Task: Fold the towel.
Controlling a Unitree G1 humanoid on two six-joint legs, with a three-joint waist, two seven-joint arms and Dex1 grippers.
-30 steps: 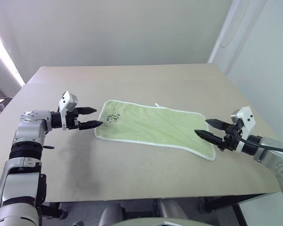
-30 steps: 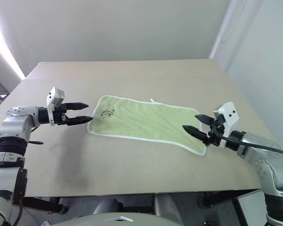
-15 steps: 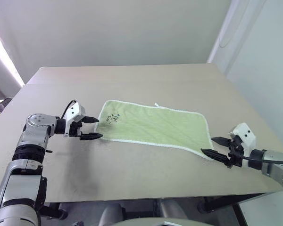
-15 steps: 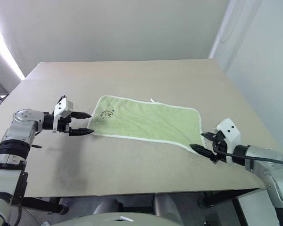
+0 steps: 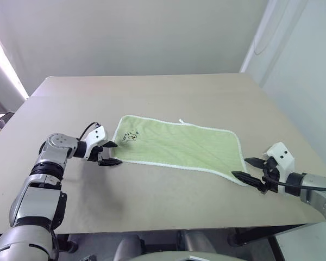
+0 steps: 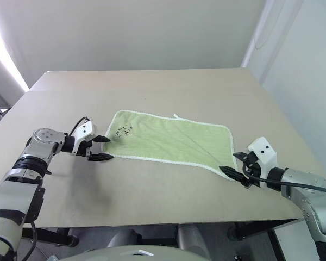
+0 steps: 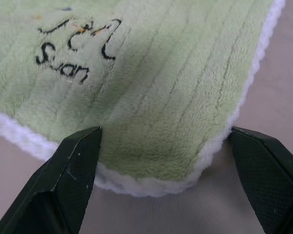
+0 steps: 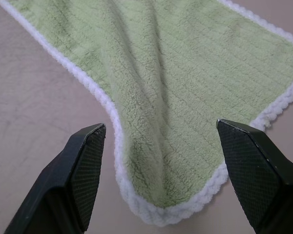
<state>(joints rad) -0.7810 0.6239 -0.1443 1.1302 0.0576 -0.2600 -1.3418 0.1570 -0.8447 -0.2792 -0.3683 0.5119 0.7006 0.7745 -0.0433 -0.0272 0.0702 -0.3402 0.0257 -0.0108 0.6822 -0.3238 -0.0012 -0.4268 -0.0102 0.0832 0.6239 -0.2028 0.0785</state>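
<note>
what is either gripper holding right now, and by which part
Nothing is held. The left gripper and right gripper are both open, each straddling a near corner of the flat light green terry towel.

The towel (image 7: 176,97) is fluffy ribbed terry cloth with looped white edging; the table (image 5: 168,92) is smooth and matt.
</note>
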